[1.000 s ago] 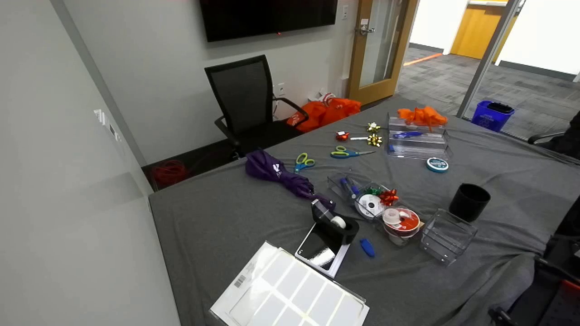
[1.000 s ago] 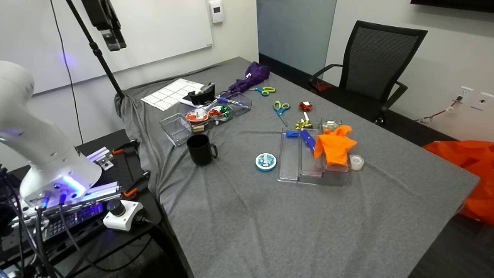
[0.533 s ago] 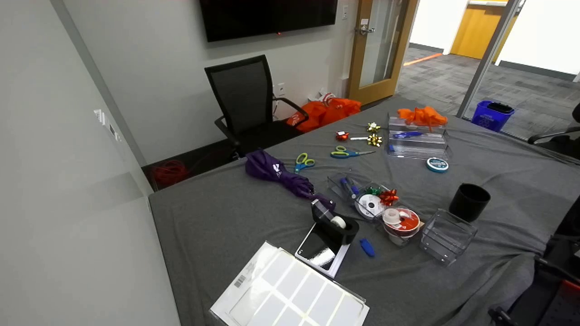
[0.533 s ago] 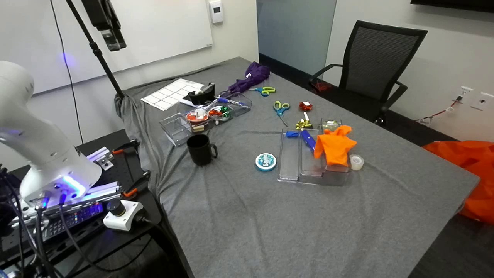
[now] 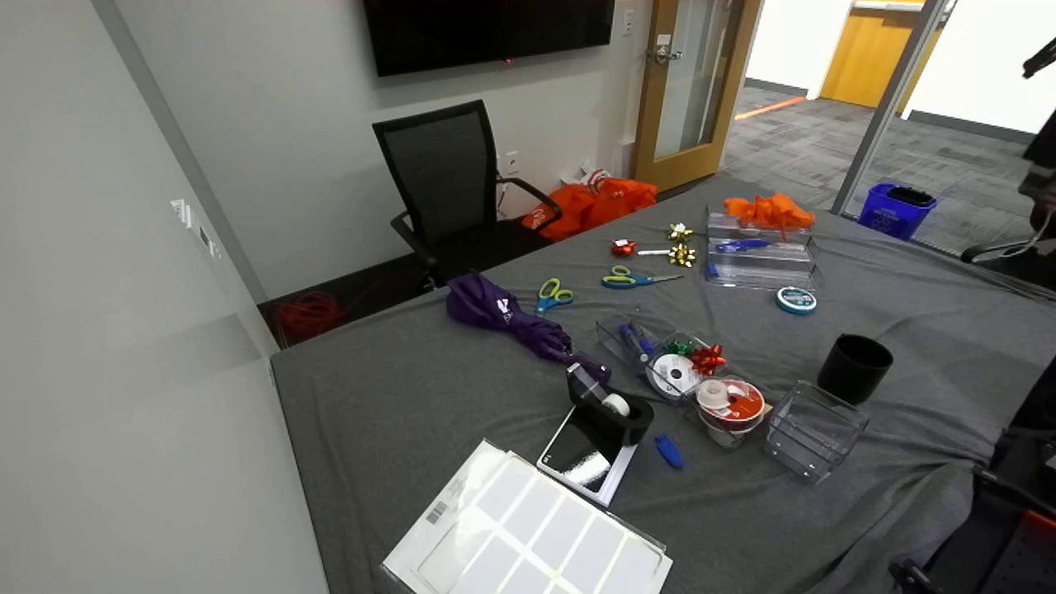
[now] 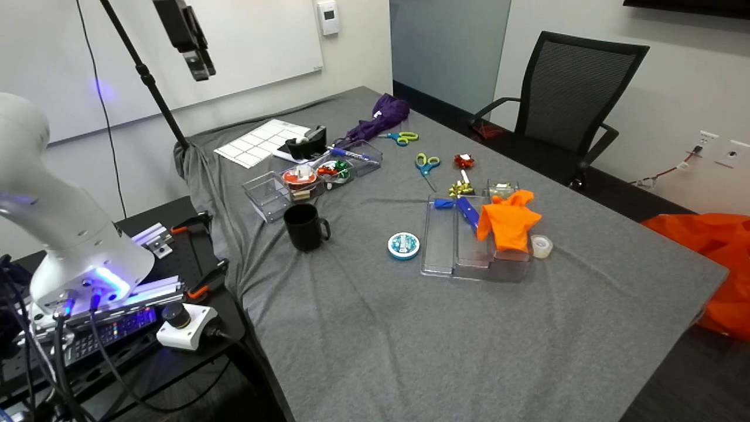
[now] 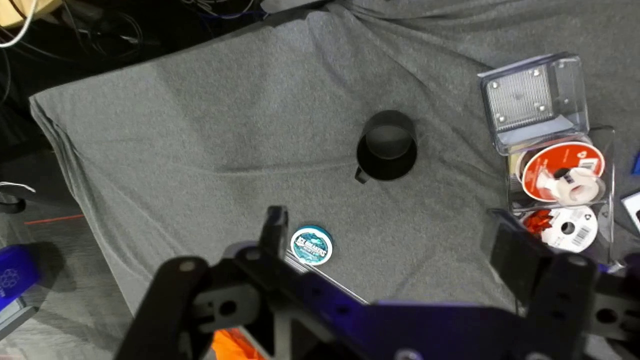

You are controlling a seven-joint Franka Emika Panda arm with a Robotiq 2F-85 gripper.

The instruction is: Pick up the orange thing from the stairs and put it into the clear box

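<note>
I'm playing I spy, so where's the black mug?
In an exterior view, the black mug stands on the gray cloth, left of the picture's middle, between the clear box and the round mints container.

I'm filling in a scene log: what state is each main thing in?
Gripper: open, holding nothing
Orange cloth: draped over stepped clear tray
Clear box: open-topped, nothing visible inside
Black mug: upright
Mint tin: flat, label up
Scissors nearer the tray: blades together
Purple umbrella: furled
Wall screen: dark

Orange cloth, plain black mug
</note>
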